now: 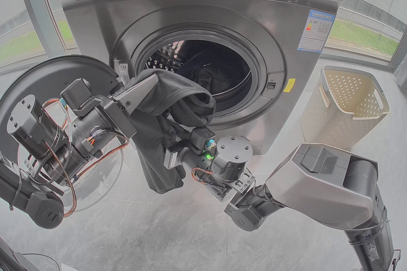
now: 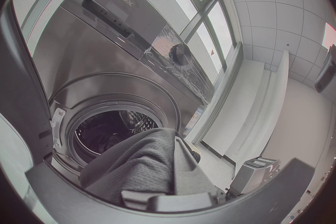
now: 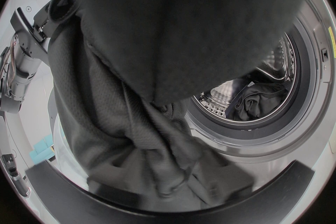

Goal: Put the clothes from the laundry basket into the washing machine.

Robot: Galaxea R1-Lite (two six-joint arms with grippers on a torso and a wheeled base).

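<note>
Garment [image 1: 180, 100] hangs vertically, top fold toward washing machine [image 1: 263, 30] mouth; left hand [image 1: 146, 87] clamps it, right hand [image 1: 170, 152] is closing on it

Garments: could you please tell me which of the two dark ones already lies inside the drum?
The crumpled black garment at the bottom of the drum; the grey garment hangs outside the opening, draped over the left pincer.

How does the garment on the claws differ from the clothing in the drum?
The held garment hangs outside the washing machine, draped over the left claw and trailing downward; the drum clothing lies bunched inside. The held garment is spread out, the drum clothing crumpled. Both are dark fabric.
</note>
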